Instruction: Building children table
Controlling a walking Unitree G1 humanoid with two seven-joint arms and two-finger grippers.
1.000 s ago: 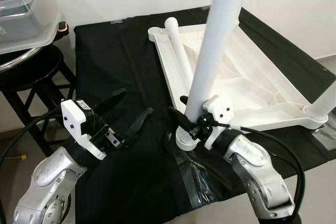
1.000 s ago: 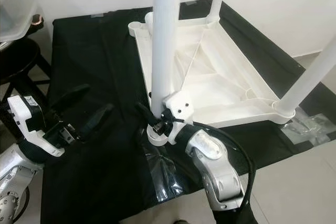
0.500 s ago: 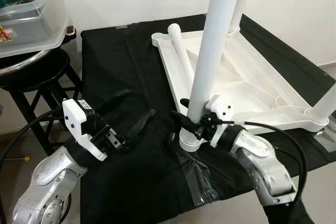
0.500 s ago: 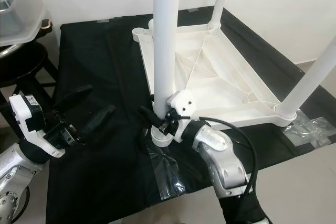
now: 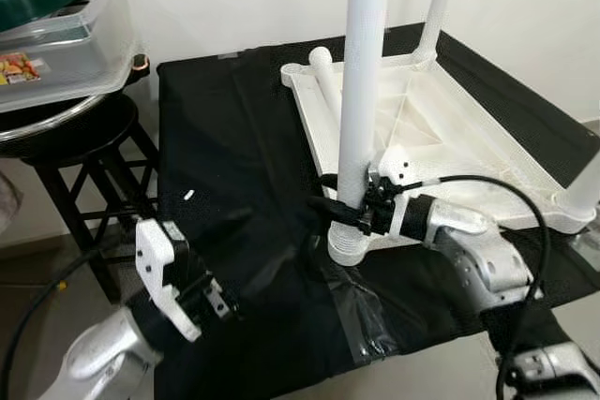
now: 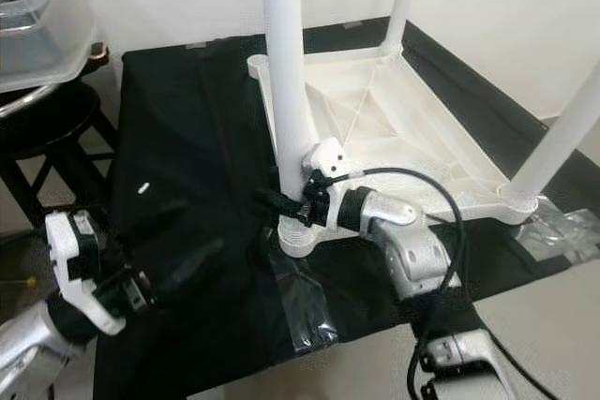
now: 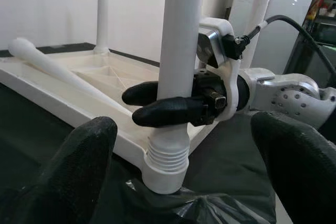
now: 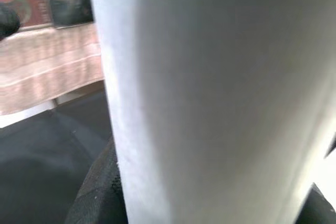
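- Far to the left a clear plastic box sits on a dark stool.
- The left gripper hangs low over the black cloth. Its two fingers are spread wide apart and hold nothing. They point at the table leg.
- In the middle, the white table leg stands straight up. Its ribbed bottom end sits in the round corner socket of the table top.
- The right gripper pinches that leg low down, just above the ribbed part, one finger on each side.
- I think the step now is fixing this leg into its corner. The thread looks partly in. The next move probably needs a steady hold and a turn or a push down until the leg sits tight.
- The table top is white plastic and lies upside down on the cloth, so you see the ribs under it.
- One loose leg lies flat across it.
- Another leg stands at the far corner, and one more at the right corner.
- Clear plastic wrap lies on the cloth, right by the socket.
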